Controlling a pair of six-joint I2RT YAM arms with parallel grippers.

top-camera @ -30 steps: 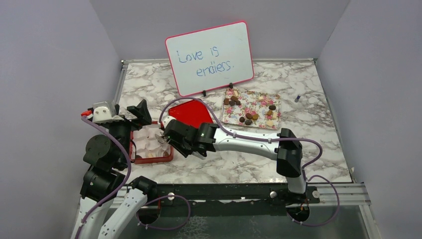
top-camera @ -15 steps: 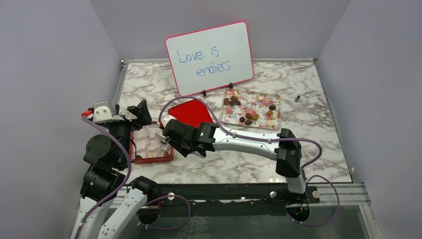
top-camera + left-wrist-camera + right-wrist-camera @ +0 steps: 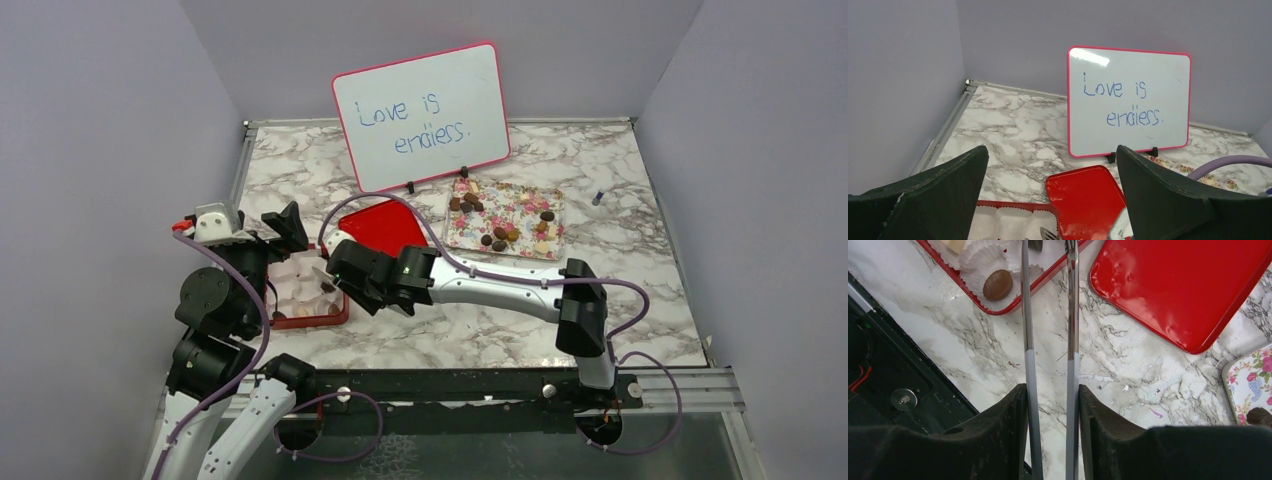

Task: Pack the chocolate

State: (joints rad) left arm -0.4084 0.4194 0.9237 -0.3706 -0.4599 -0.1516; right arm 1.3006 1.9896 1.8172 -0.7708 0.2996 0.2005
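Observation:
My right gripper [image 3: 1050,390] is shut on a pair of metal tongs [image 3: 1026,315], whose two arms stand a little apart and reach over the red box [image 3: 1048,276]. A brown chocolate [image 3: 997,284] lies in a white paper cup in that box, left of the tongs. A dark piece [image 3: 1035,244] shows between the tong tips at the frame's top edge. More chocolate [image 3: 465,202] lies on the flower-patterned tray [image 3: 520,205]. My left gripper [image 3: 1052,148] hangs open above the box's left end [image 3: 300,318], with nothing between its fingers.
The red lid [image 3: 385,225] lies flat between box and tray. A whiteboard [image 3: 420,115] reading "Love is endless" stands at the back. A small blue object [image 3: 597,197] sits at the far right. The black rail [image 3: 908,390] runs along the near table edge.
The tong arms have spread slightly in my right gripper, and a dark piece now lies in the box by their tips. My left arm has barely moved.

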